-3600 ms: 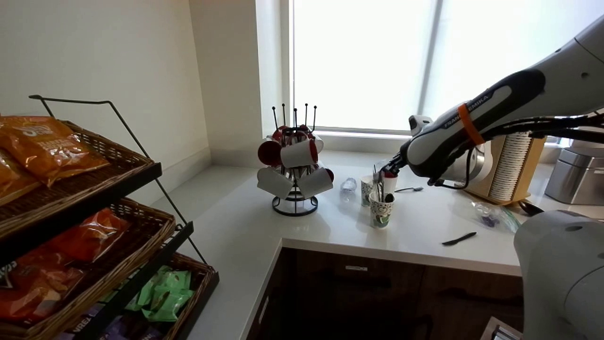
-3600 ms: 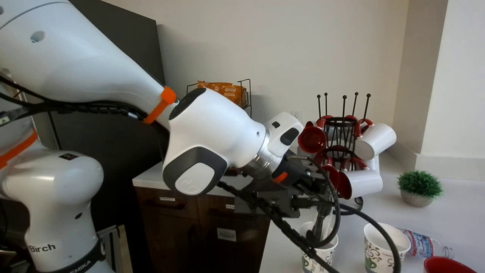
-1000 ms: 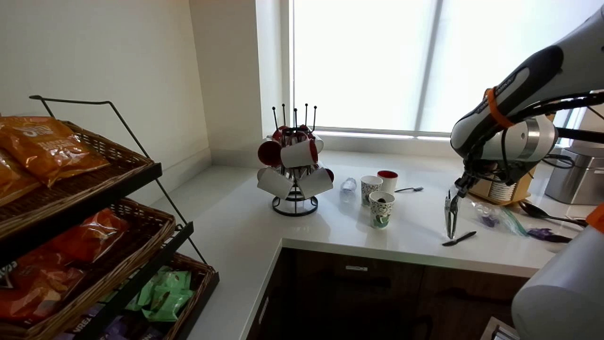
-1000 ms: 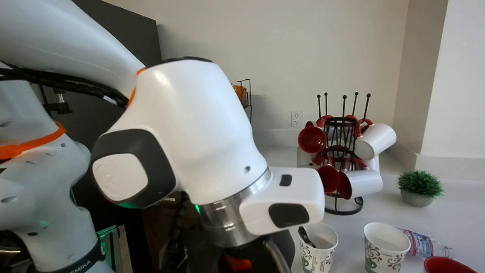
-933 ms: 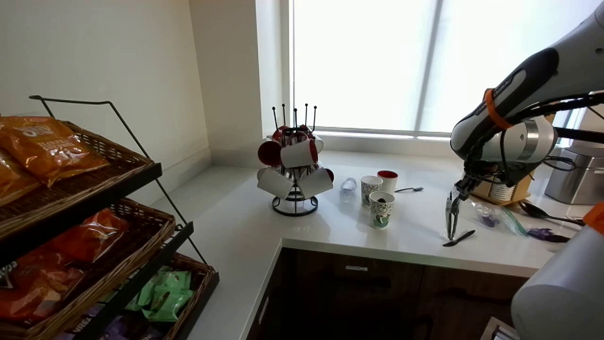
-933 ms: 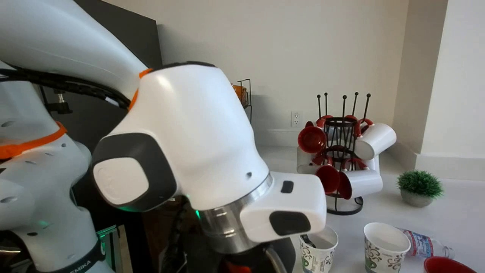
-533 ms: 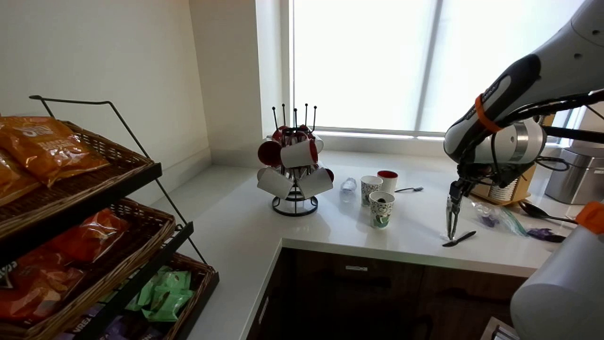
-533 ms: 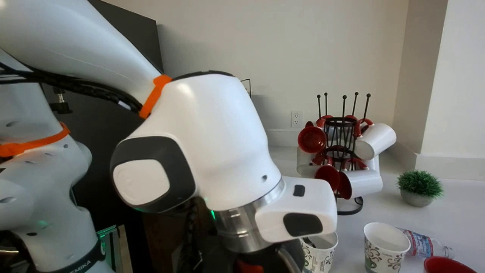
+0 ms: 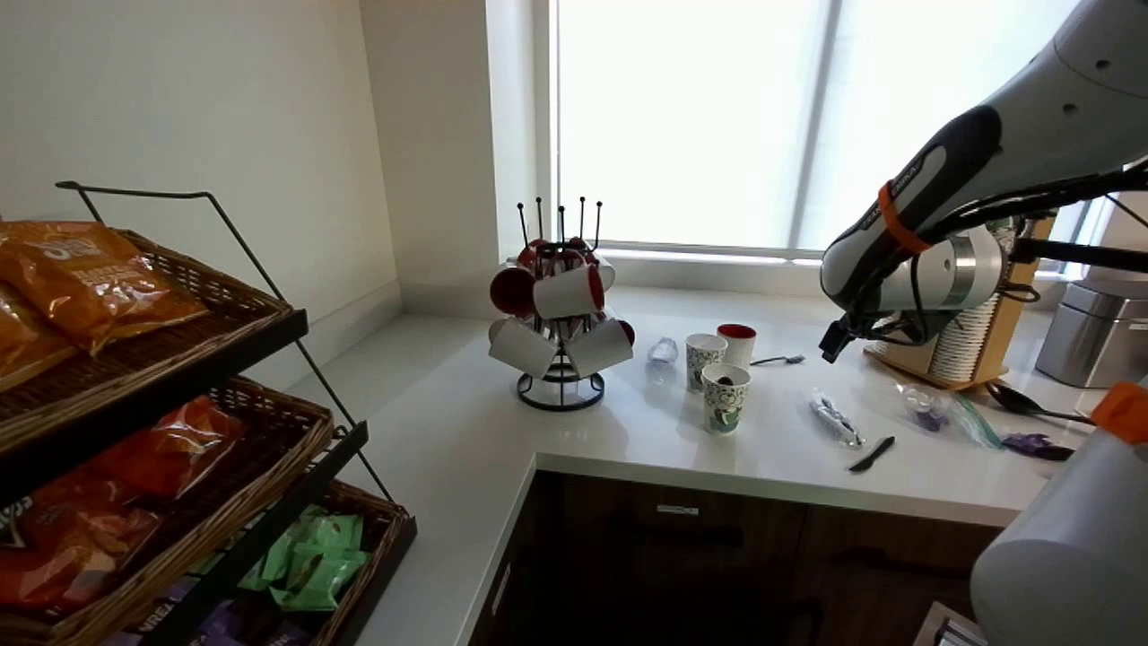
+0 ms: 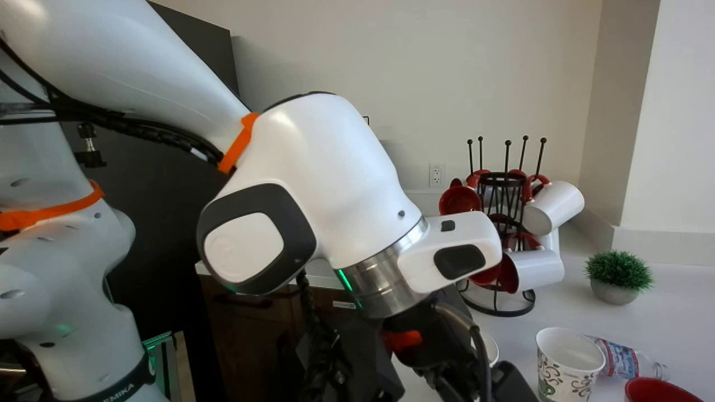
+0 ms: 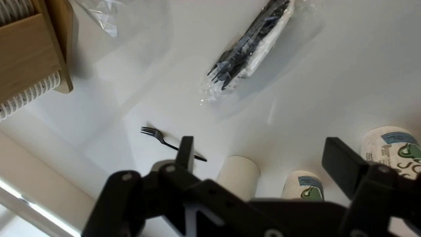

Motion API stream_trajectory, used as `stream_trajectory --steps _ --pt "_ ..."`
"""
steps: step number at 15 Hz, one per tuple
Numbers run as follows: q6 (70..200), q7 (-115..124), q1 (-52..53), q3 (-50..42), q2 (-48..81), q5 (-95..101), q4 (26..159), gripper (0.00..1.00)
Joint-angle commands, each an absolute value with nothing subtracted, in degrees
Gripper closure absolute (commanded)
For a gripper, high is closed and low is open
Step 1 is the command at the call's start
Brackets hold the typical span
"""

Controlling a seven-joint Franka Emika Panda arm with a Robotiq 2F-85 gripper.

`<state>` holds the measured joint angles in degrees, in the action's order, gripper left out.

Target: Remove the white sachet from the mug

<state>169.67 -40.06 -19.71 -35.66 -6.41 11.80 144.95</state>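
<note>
The white sachet [image 9: 836,420], a clear packet with dark cutlery and a white strip inside, lies flat on the counter. The wrist view shows that sachet [image 11: 251,46] at the top, past the fingertips and apart from them. My gripper [image 9: 834,344] hangs above the counter behind it. Seen from the wrist, the gripper [image 11: 260,148] is open wide, with nothing held between its fingers. The mug [image 9: 723,404], a pale cup with a green pattern, stands upright with a dark item inside. Its side shows at the right of the wrist view, while the arm hides most of it in an exterior view.
Beside the mug stand another patterned cup [image 9: 704,359] and a red-lined mug [image 9: 737,343]. A mug rack [image 9: 560,323] and a bottle [image 9: 662,352] are left of them. A black knife [image 9: 872,455], a fork [image 9: 778,360] and a wooden holder [image 9: 951,350] lie around the gripper.
The gripper has let go of the sachet, which it held upright over the counter, and has moved sideways. The sachet now lies flat. Earlier it stood in the mug. The black knife has turned slightly.
</note>
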Motion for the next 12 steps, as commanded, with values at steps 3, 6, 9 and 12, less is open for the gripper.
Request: stream_trajectory --steps 3,6,9,12 --pt "165.1 -35.9 -18.4 -31.6 -11.6 11.6 148.3 0.0" --pt "163.2 -37.3 -17.2 -28.5 -16.9 11.1 150.9 0.0" --pt "156.2 -37.8 -16.9 -25.2 -22.5 11.5 152.5 0.0" --pt "147.2 -38.0 -15.1 -23.1 -28.3 10.4 153.4 0.0"
